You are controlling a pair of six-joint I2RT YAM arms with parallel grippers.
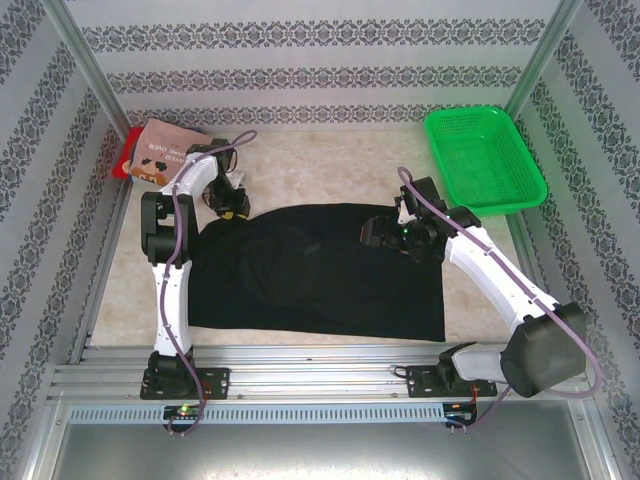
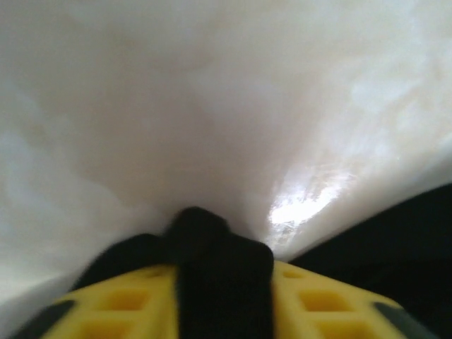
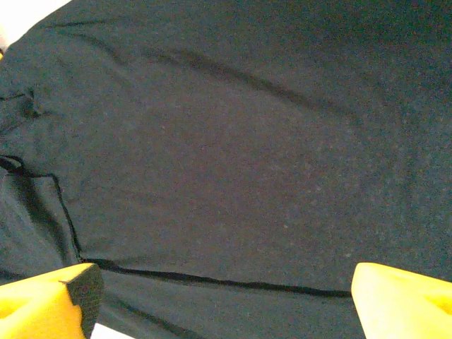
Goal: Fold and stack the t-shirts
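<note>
Left wrist: black t-shirt (image 2: 212, 236) is clenched at 10 o'clock by left gripper (image 2: 224, 286) — right gripper (image 3: 222, 282) held spread at 2 o'clock.

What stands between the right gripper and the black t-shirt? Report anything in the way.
Nothing visible does. The right gripper is open right above the black t-shirt, and its wrist view shows bare black cloth directly beneath it.
</note>
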